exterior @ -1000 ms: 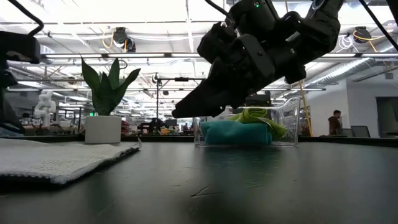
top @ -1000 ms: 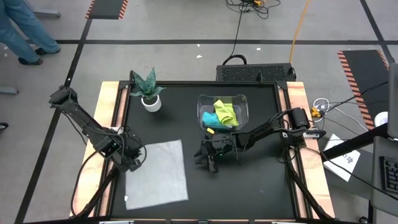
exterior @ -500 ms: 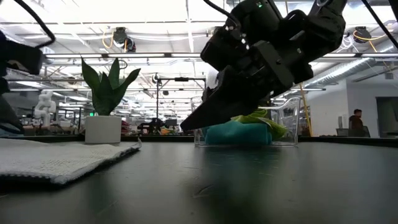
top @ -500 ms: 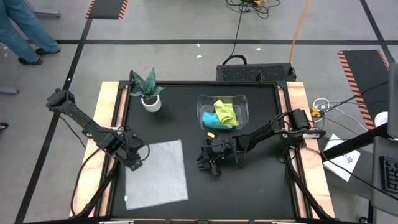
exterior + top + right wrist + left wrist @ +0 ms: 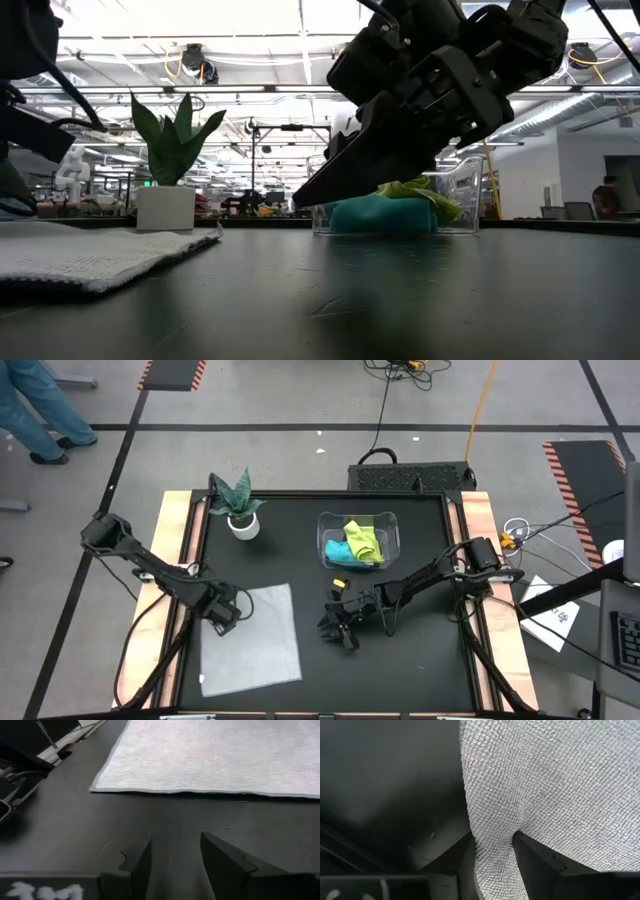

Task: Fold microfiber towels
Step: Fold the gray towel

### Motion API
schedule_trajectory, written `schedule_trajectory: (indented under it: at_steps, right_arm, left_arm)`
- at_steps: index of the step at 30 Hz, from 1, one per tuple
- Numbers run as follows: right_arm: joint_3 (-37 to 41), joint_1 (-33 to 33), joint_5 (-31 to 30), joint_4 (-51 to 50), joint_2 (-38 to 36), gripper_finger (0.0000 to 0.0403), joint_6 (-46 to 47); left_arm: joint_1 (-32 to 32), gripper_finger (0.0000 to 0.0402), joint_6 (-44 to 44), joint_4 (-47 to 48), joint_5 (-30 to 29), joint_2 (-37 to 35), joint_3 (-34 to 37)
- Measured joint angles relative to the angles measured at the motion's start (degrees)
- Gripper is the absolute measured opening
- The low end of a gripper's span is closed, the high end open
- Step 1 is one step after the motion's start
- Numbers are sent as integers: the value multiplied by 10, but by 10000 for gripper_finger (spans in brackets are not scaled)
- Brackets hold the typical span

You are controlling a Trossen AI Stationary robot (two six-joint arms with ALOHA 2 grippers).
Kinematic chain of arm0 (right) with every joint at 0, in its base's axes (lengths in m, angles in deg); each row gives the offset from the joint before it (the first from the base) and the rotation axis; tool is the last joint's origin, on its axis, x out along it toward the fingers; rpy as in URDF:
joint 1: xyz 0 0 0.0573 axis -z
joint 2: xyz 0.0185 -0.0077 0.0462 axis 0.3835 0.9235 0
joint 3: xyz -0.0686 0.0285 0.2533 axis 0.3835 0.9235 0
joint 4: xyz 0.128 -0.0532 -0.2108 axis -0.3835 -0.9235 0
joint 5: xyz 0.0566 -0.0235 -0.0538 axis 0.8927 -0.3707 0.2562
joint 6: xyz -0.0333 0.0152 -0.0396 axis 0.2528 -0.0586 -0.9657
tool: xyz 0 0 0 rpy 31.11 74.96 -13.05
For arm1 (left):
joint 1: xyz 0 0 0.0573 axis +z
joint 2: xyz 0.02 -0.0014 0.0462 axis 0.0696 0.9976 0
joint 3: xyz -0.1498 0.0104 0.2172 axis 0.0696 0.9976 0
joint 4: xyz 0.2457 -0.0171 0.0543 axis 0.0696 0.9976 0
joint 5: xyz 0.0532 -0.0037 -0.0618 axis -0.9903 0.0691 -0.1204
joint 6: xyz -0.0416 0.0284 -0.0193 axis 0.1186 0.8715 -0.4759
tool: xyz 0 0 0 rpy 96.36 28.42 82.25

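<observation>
Your left gripper (image 5: 492, 865) sits at the grey towel's (image 5: 252, 638) nine o'clock edge in the high view, near the top corner, and a tongue of cloth runs down between its fingers (image 5: 540, 862). The fingers flank that fold, but you can't tell from here whether they're pinching it or standing just apart, so check the bite before you lift. For a clean fold, you'll want both layers of that pinched ridge caught, then carry the edge low and straight across toward three o'clock so the far side stays flat on the bench (image 5: 420, 660).

Your right gripper (image 5: 175, 857) hovers over bare bench near the middle, at the towel's three o'clock, fingers apart and holding nothing. It's well placed to take the opposite edge; bring it in level with the left so the fold line runs true.

The grey towel lies spread flat, roughly square, coarse woven texture, edges neat. At twelve o'clock of the right gripper, the clear bin (image 5: 388, 532) holds the yellow-green towel (image 5: 364, 536) and teal towel (image 5: 336, 550), both bunched up and waiting.
</observation>
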Motion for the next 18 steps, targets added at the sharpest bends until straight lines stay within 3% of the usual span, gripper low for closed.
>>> schedule_trajectory:
  at_steps: [4,10,18]
  right_arm:
    - [0,-2,1,1,0,157,8]
    - [0,-2,1,-10,-11,157,9]
    - [0,-13,0,-17,-17,157,8]
  left_arm:
    - [0,111,55,-28,-10,-14,4]
    - [2,12,134,-127,-62,-13,-15]
    - [49,6,236,-329,-93,23,-12]
